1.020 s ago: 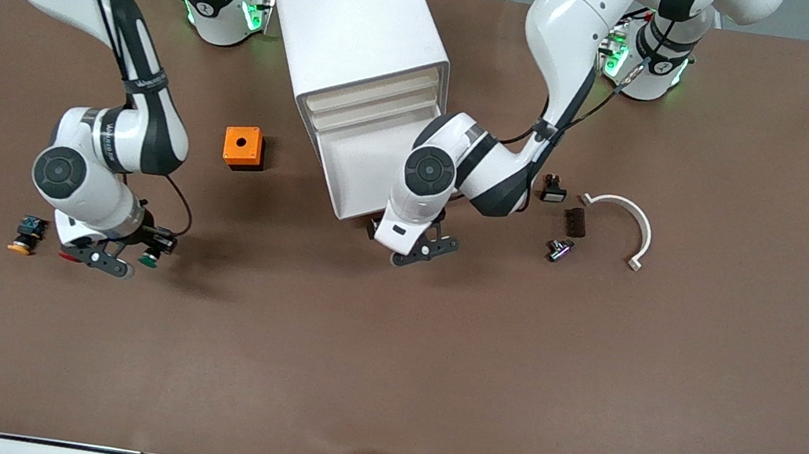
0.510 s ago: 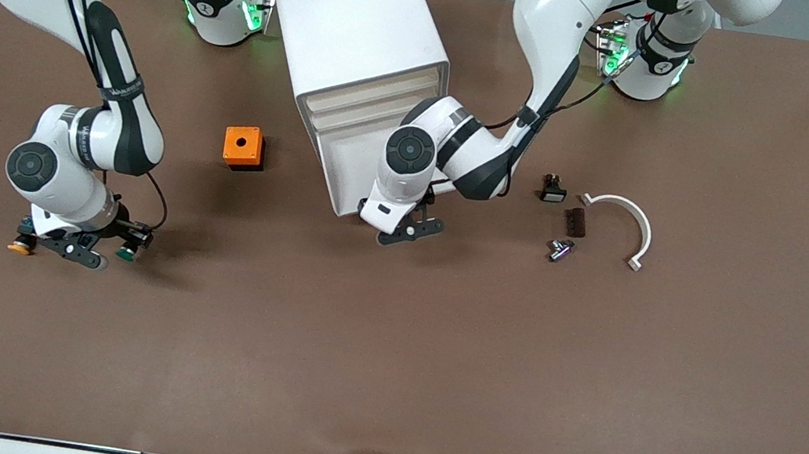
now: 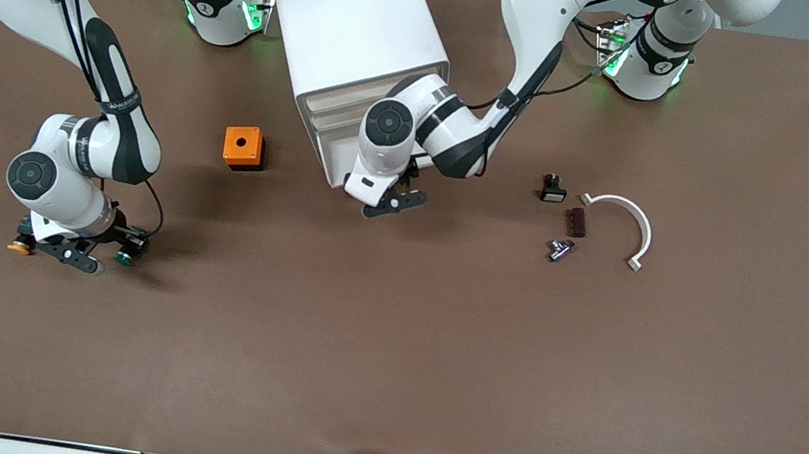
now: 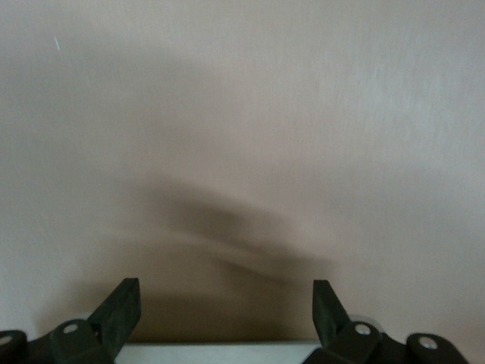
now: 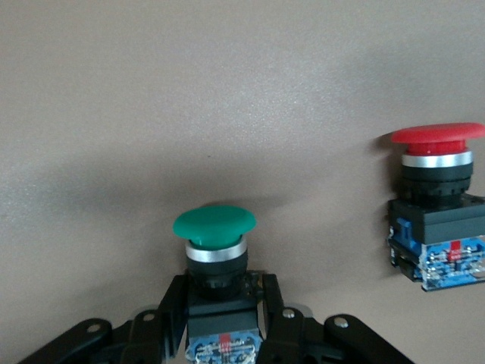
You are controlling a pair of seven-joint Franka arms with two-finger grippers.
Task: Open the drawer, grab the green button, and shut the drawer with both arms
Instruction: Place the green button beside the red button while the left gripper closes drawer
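three push buttons [image 5: 214, 227], one orange box [image 3: 243, 146], one cabinet [image 3: 354, 22], two arms [image 3: 79, 150]

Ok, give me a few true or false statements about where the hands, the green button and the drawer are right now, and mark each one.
1. The right hand is shut on the green button. True.
2. The left hand holds a button. False: it is open with nothing in it, at the drawer front.
3. A red button stands beside the green button. True.
4. The orange box sits inside the drawer. False: it is on the table, toward the right arm's end from the cabinet.
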